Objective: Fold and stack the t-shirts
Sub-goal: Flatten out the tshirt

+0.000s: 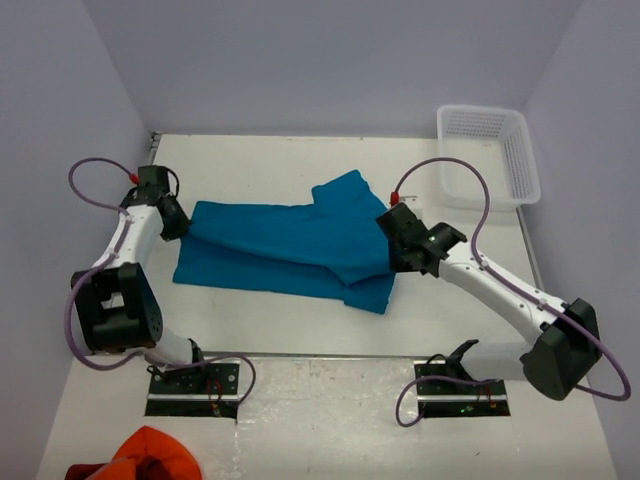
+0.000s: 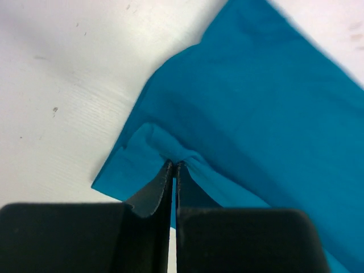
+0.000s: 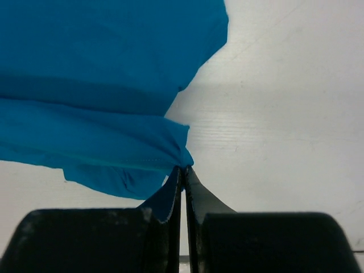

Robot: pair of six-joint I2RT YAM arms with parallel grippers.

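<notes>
Teal t-shirt (image 1: 285, 245) lies between left tool (image 2: 173, 166) and right tool (image 3: 183, 169), pinched.

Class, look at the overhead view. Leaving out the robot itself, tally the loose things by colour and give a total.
Teal-blue: 1, the t-shirt
White: 1, the basket
Orange-red: 1, the bunched cloth
Total: 3
</notes>
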